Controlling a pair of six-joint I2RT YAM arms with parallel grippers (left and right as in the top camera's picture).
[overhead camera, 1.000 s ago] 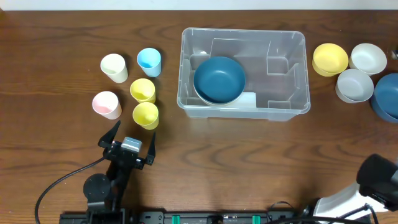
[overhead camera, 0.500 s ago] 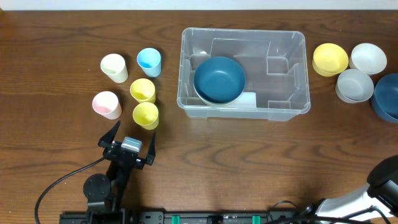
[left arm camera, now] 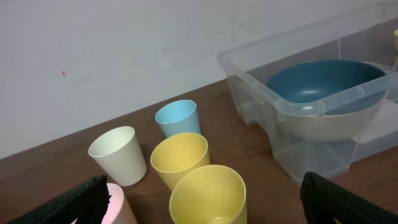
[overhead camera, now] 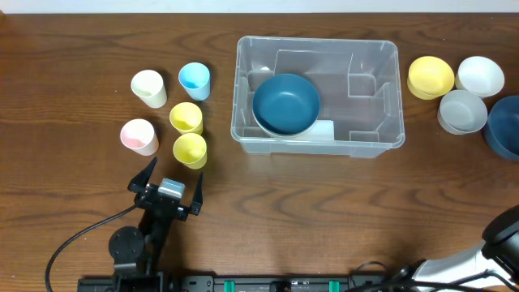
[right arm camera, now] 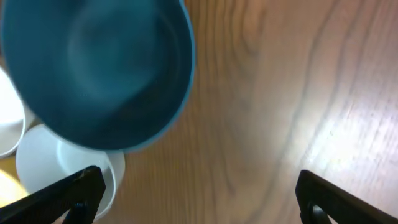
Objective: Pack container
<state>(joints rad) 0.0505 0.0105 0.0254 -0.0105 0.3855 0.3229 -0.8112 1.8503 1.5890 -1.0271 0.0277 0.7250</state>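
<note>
Left tool (overhead camera: 176, 169) and right tool (right arm camera: 200, 190) gape wide, empty. Container (overhead camera: 318, 41) looks light, stiff, slick; pinch the rim.

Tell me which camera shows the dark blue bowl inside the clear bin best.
Overhead: the dark blue bowl shows whole, from above, at the left end of the container. Left wrist sees it from the side, partly behind the clear rim. Right wrist misses it, showing the other blue bowl out on the table.
</note>
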